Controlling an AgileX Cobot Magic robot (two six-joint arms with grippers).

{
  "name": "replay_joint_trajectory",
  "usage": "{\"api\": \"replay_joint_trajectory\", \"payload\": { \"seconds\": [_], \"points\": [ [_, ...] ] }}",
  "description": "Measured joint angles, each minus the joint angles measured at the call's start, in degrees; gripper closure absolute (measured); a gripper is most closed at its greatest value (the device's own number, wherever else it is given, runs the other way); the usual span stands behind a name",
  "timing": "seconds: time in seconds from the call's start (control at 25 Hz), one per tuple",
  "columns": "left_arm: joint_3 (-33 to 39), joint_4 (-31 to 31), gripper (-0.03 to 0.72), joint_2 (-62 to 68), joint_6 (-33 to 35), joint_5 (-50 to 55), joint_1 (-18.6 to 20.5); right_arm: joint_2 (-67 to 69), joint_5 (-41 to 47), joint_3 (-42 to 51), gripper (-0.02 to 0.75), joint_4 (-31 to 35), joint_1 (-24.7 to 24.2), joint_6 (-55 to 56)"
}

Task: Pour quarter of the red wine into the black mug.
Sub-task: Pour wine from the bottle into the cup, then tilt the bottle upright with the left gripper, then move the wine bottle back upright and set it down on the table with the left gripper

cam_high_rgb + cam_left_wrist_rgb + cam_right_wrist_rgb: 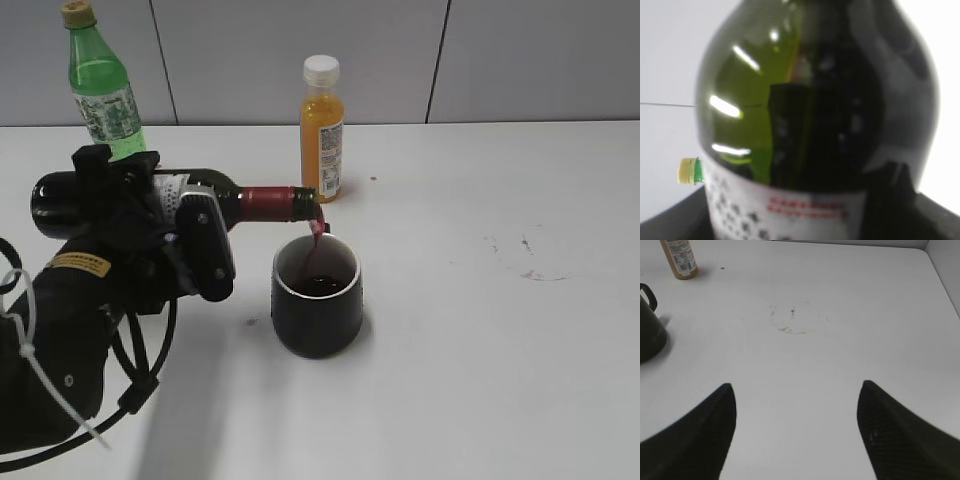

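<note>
My left gripper (pixel 175 235) is shut on the red wine (pixel 70 200), a dark glass bottle with red neck foil, held lying sideways with its mouth over the black mug (pixel 316 320). A thin red stream falls from the mouth into the mug, which holds dark wine at its bottom. In the left wrist view the red wine (pixel 820 100) fills the frame, with its white label at the bottom. My right gripper (pixel 796 390) is open and empty above bare table. The black mug (pixel 647 330) shows at the left edge of the right wrist view.
A green plastic bottle (pixel 102 85) stands at the back left, and its cap (pixel 689 170) shows in the left wrist view. A small orange juice bottle (pixel 322 130) stands just behind the mug and also shows in the right wrist view (pixel 679 260). Faint red stains (pixel 530 265) mark the white table on the right.
</note>
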Motion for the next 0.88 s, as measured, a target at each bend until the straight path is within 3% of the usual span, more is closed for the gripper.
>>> {"api": "replay_joint_trajectory", "payload": {
  "seconds": [0.08,0.24,0.6,0.88],
  "points": [
    [-1.8,-0.1,0.147,0.0,-2.8,0.0,0.0,0.0,0.0,0.0,0.164,0.0,0.0,0.0],
    [-4.6,-0.7,0.147,0.0,-14.7,-0.1,0.0,0.0,0.0,0.0,0.164,0.0,0.0,0.0],
    [-5.3,-5.6,0.147,0.0,-48.6,-0.4,0.0,0.0,0.0,0.0,0.164,0.0,0.0,0.0],
    [-5.3,-3.0,0.147,0.0,-67.7,0.7,2.6,0.0,0.0,0.0,0.164,0.0,0.0,0.1]
  ]
}}
